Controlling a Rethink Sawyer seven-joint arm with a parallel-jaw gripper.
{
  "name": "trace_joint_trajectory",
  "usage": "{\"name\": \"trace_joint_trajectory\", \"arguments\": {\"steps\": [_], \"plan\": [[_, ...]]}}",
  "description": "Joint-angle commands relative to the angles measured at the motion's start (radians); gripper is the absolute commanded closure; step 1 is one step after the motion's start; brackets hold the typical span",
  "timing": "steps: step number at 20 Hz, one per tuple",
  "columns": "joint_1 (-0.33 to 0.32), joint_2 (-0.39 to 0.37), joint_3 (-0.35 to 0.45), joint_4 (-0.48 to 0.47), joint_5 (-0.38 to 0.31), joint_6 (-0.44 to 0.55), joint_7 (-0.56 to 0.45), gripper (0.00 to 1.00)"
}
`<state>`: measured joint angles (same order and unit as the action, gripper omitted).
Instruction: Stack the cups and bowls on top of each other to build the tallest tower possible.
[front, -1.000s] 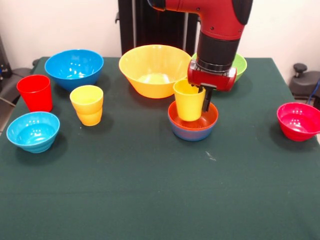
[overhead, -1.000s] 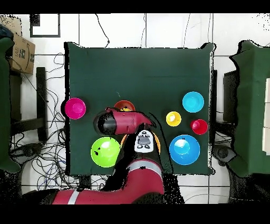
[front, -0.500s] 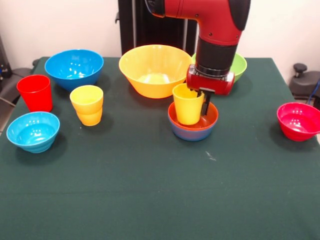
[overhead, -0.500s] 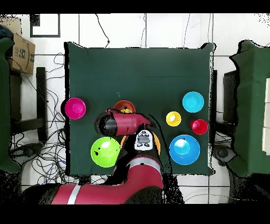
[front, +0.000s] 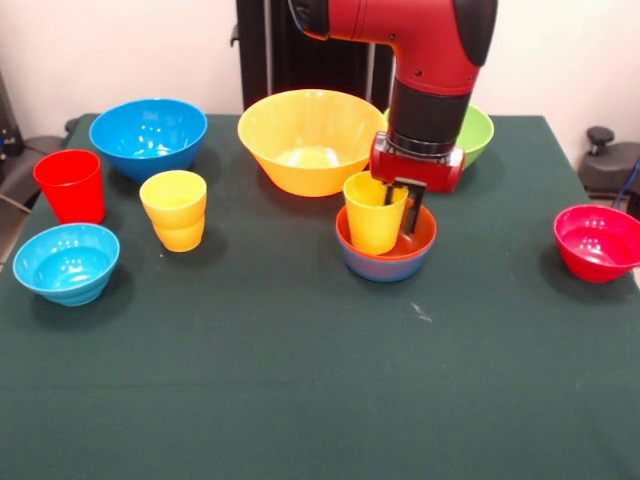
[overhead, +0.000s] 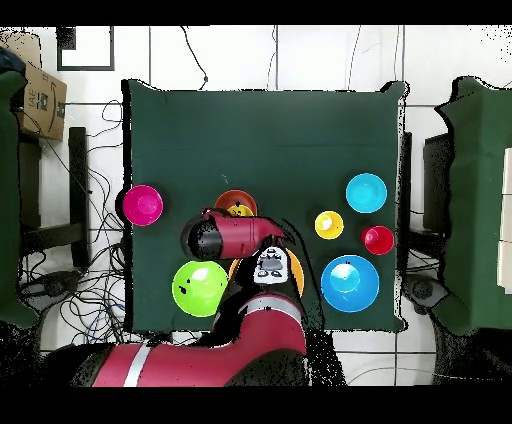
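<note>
yellow cup (front: 374, 213) tilted in orange-red bowl (front: 386, 244) | fingers (front: 411, 212) release its rim

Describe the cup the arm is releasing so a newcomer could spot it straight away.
Start at the large yellow-orange bowl at the table's back. Just in front, to its right in the front view, the end effector releases a yellow cup in the orange-red bowl. The other yellow cups stand stacked alone.

Cardboard box (overhead: 40, 97) beside green table (overhead: 270, 140)
</note>
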<state>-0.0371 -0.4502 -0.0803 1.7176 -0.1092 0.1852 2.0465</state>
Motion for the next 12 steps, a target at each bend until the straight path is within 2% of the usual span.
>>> {"name": "trace_joint_trajectory", "arguments": {"steps": [1, 12], "plan": [[0.036, 0.031, 0.022, 0.036, -0.047, -0.054, 0.094, 0.0], [0.041, 0.036, 0.009, 0.023, -0.052, -0.077, 0.085, 0.0]]}}
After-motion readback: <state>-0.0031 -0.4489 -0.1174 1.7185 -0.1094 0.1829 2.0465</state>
